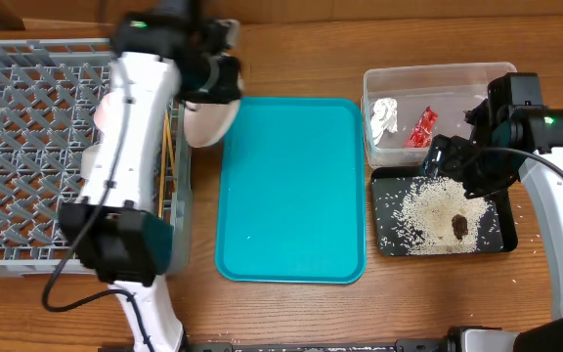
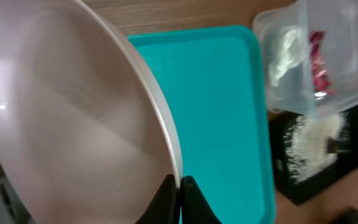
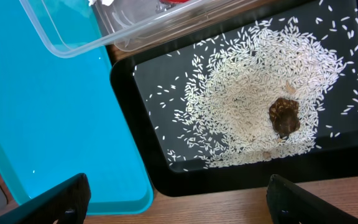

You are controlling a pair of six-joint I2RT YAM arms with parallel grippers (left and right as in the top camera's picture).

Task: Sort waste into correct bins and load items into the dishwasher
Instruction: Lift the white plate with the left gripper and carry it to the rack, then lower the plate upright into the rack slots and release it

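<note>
While left pincer (image 2: pixel 179 185) clamps the pinkish bowl (image 2: pixel 73 124) by its rim, probably to slot it into the dish rack (image 1: pixel 27 147) at 9 o'clock, right pincer (image 3: pixel 178 183) hovers agape over the black tray (image 3: pixel 143 134).

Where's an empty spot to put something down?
The teal tray is bare, between the dish rack and the black tray. The table is bare beyond its far edge too. Crowded: rice covers the black tray, and the clear tub holds a wrapper and tissue.
</note>
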